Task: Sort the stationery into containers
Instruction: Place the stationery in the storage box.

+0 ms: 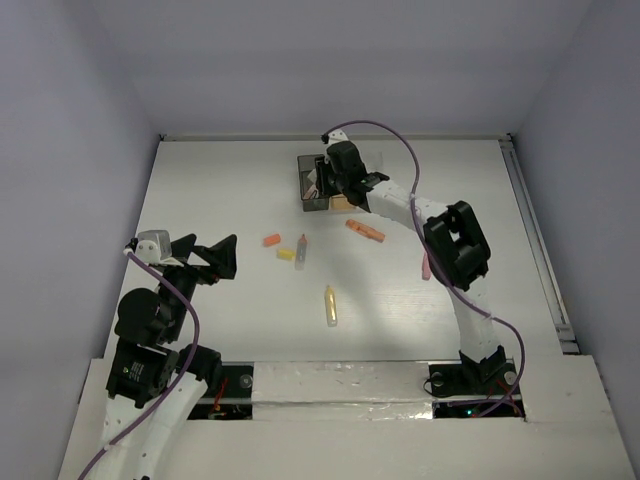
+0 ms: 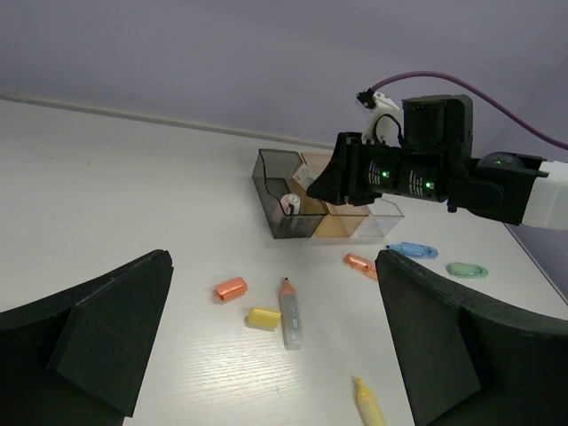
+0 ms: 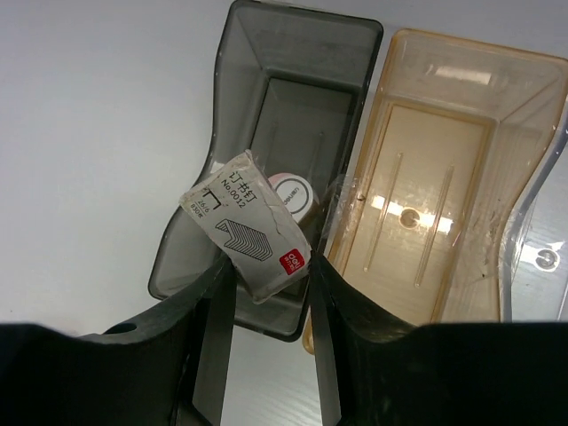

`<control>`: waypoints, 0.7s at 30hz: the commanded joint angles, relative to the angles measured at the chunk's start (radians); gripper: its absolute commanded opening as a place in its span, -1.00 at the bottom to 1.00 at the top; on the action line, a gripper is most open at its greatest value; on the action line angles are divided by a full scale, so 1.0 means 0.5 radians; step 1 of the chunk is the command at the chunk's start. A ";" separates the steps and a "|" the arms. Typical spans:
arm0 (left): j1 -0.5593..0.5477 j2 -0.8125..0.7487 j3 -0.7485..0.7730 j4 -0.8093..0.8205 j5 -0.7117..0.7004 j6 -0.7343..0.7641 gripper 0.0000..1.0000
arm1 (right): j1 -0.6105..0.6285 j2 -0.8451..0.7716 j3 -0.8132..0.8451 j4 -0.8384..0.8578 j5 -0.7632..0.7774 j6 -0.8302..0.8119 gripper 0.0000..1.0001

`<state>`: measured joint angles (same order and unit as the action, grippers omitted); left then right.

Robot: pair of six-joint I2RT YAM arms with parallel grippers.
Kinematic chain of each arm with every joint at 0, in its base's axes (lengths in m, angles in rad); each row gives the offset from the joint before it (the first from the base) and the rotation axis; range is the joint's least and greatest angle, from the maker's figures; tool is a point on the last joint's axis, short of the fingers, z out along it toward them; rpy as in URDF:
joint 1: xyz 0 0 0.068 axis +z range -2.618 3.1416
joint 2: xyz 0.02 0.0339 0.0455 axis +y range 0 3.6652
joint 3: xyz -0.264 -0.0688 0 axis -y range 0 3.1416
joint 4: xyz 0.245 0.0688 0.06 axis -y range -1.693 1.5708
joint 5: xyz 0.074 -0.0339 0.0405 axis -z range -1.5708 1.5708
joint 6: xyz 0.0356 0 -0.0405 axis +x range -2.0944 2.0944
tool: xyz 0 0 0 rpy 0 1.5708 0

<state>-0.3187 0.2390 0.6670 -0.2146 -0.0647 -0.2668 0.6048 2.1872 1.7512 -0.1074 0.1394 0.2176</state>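
Staple box pinched, tilted, by right gripper, held over grey bin directly beneath; orange bin just to gripper's right. Left gripper spread wide, grey marker seen ahead of it.

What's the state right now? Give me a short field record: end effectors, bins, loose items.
right end effector: shut on box, above grey bin
left end effector: open, empty, apart from the items
grey bin: white-ended item inside
orange bin: empty where seen
loose on table: orange marker, yellow marker, grey marker, pink marker, blue marker, mint marker, yellow eraser, orange eraser
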 commanded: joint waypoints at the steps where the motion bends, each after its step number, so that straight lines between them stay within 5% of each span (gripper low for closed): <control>1: 0.009 0.025 0.019 0.092 0.019 0.009 0.98 | 0.021 0.004 0.127 0.031 -0.003 0.028 -0.31; 4: 0.009 0.025 0.019 0.092 0.019 0.006 0.98 | 0.021 0.025 0.155 0.012 -0.009 0.034 -0.25; 10: 0.009 0.028 0.019 0.092 0.019 0.009 0.98 | 0.021 -0.002 0.161 0.003 0.016 0.046 0.36; 16: 0.009 0.028 0.016 0.092 0.016 0.009 0.98 | 0.002 -0.113 0.100 0.018 0.010 0.028 0.41; 21: 0.009 0.034 0.013 0.101 0.025 0.006 0.98 | -0.016 -0.496 -0.377 0.104 0.025 -0.018 0.19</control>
<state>-0.3187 0.2401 0.6670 -0.2142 -0.0616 -0.2672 0.6067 2.1056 1.6699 -0.1078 0.1398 0.2256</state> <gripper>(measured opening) 0.989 0.619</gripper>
